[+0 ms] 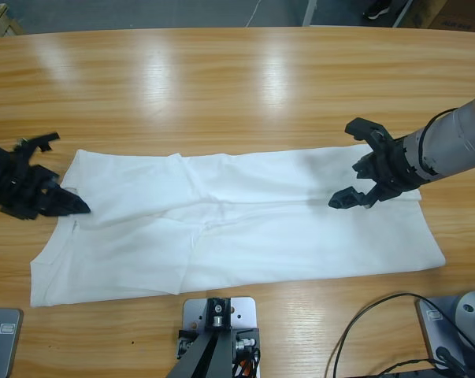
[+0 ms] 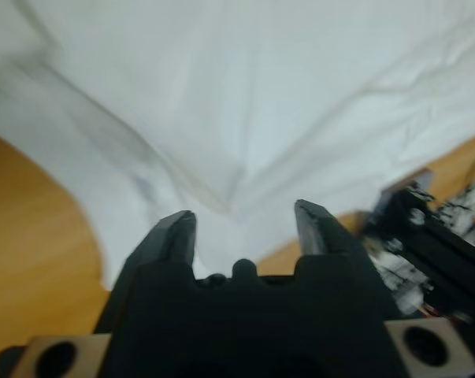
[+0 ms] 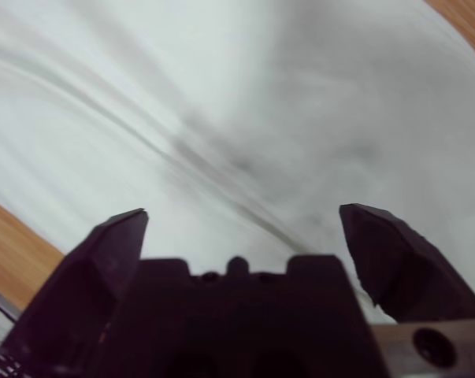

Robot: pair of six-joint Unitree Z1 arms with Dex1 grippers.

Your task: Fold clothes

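The clothes are one white T-shirt lying flat and lengthwise across the wooden table, with creases near its middle. At the shirt's left end my left gripper is open, its jaws astride the cloth's edge. The left wrist view shows that gripper just over the white cloth, with bare wood beside it. My right gripper hovers wide open above the shirt's right part. In the right wrist view the open gripper has white cloth ahead of it. Neither gripper holds anything.
Bare wood stretches behind the shirt up to the table's far edge. Black cables loop on the table at the front right. The shirt's front hem lies close to the table's near edge.
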